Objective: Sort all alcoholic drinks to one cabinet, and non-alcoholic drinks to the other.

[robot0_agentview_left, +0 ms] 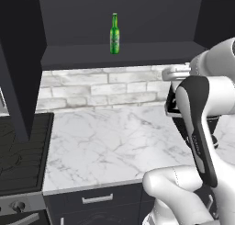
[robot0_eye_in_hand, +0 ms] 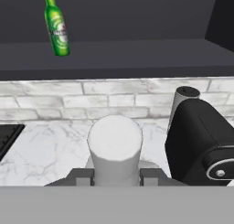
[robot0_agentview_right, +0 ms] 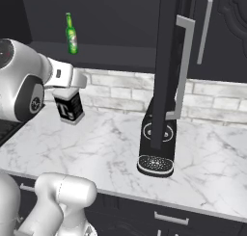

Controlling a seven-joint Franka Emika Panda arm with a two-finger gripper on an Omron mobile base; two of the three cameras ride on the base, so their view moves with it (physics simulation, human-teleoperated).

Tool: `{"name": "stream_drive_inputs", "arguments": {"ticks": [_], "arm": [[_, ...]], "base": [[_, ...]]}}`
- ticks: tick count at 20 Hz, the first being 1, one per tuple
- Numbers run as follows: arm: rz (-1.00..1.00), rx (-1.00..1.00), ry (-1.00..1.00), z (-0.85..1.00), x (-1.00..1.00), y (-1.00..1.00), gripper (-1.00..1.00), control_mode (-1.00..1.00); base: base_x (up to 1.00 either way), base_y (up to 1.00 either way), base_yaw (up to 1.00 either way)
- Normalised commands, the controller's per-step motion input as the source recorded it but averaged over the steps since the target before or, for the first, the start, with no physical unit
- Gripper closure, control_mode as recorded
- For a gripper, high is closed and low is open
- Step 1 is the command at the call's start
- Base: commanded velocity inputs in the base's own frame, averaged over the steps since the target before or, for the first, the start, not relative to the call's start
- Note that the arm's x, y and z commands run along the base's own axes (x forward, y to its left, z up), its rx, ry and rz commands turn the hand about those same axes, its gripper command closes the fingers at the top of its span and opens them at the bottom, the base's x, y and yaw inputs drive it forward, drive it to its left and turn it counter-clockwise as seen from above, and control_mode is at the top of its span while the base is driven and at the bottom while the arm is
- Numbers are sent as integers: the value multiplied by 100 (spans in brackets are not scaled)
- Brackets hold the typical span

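Note:
My gripper (robot0_agentview_right: 67, 88) is shut on the squat pale bottle (robot0_agentview_right: 70, 108) with the black label and white letter, holding it by the neck, upright, low over the marble counter (robot0_agentview_right: 111, 148). In the hand view its pale round top (robot0_eye_in_hand: 114, 143) sits between my fingers (robot0_eye_in_hand: 84, 175). In the left base view the bottle (robot0_agentview_left: 170, 104) peeks out from behind my arm. The green beer bottle (robot0_agentview_left: 114, 34) (robot0_agentview_right: 71, 34) (robot0_eye_in_hand: 55, 26) stands upright on the shelf of the open dark cabinet (robot0_agentview_left: 128, 52), above and left of my hand.
The open cabinet's doors hang out over the counter, one on the left (robot0_agentview_left: 18, 63), one with a silver bar handle (robot0_agentview_right: 182, 69). A black coffee machine (robot0_agentview_right: 157, 143) (robot0_eye_in_hand: 201, 145) stands right of my hand. A closed cabinet (robot0_agentview_right: 222, 32) is farther right. A stove (robot0_agentview_left: 23, 150) lies left.

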Motion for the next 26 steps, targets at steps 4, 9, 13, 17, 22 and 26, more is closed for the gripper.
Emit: {"name": "stream_drive_inputs", "arguments": {"ticks": [4,9,13,17,22,26], "arm": [[0,0,0,17,0,0,100,-100],[0,-1,0,17,0,0,100,-100],[-1,-4,-1,12,0,-1,100,-100],[-1,-5,-2,10,0,-3,100,-100],[-1,-5,-2,12,2,-7,100,-100],[-1,-2,0,20,1,-7,100,-100]], "base": [[0,0,0],[0,0,0],[0,0,0],[0,0,0],[0,0,0],[0,0,0]]}}
